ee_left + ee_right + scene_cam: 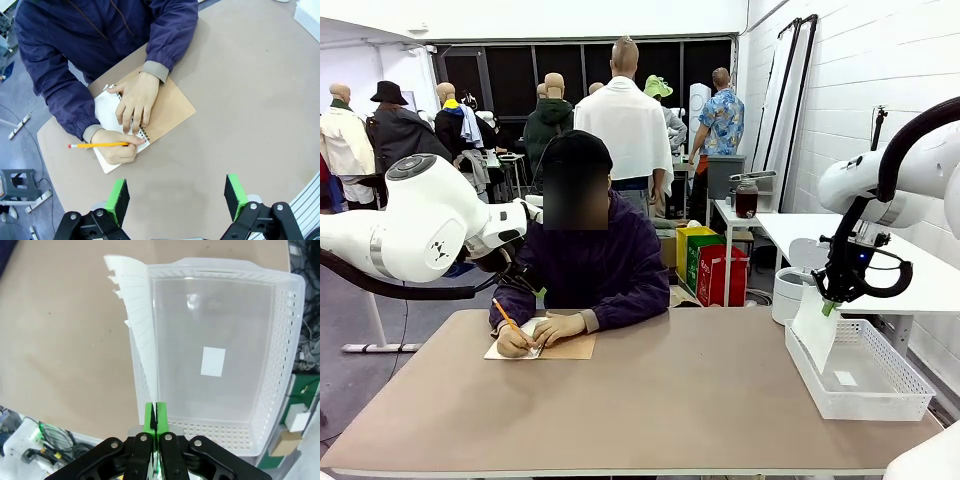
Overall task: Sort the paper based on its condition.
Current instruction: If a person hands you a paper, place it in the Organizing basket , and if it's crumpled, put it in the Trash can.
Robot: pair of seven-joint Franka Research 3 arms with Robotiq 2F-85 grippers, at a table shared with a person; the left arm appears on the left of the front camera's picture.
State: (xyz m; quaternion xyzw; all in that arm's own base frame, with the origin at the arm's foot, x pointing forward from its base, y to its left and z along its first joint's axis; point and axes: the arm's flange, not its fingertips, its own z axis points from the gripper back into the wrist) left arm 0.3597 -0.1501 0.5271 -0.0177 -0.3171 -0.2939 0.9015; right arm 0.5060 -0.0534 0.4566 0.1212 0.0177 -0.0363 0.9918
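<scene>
Right hand (155, 416) pinches paper (142, 330) over tray (283, 340) rim, person (590, 262) writing on notepad (172, 107)

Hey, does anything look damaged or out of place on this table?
The paper sheet pinched in the right pincer has a ragged edge, a row of torn tabs rather than a clean cut. It hangs at one rim of the white mesh tray. Nothing else stands out.

White paper (140, 315) (white mesh tray (287, 340))
</scene>
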